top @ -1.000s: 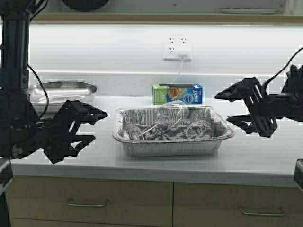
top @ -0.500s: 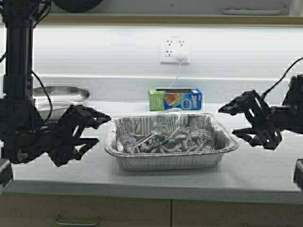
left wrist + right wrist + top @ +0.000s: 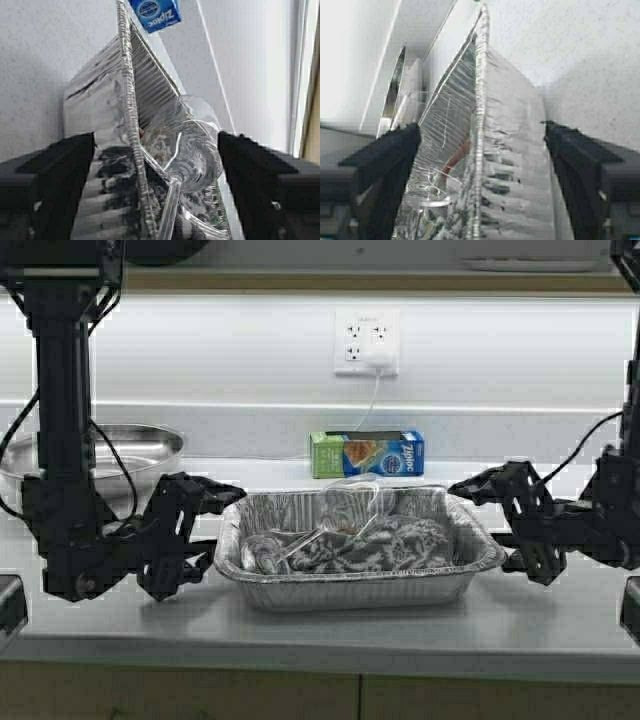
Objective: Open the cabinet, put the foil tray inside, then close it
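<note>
The foil tray (image 3: 360, 585) stands on the grey counter, with patterned cloth and clear plastic inside. My left gripper (image 3: 222, 530) is open at the tray's left end, and in the left wrist view (image 3: 155, 170) the tray's rolled rim (image 3: 131, 125) runs between the jaws. My right gripper (image 3: 480, 515) is open at the tray's right end, and in the right wrist view (image 3: 480, 160) the end wall (image 3: 515, 150) and rim lie between the jaws. Neither gripper grips the tray. The cabinet's doors are out of view; a shelf with dishes shows above a tan strip (image 3: 330, 280) at the top.
A round steel bowl (image 3: 130, 445) sits at the back left behind the left arm. A green and blue Ziploc box (image 3: 365, 453) stands behind the tray below a wall outlet (image 3: 367, 340). The counter's front edge (image 3: 320, 660) runs above the base cabinets.
The robot has moved: the counter and tray sit lower and nearer in the high view. Both open grippers have closed in on the tray's two ends.
</note>
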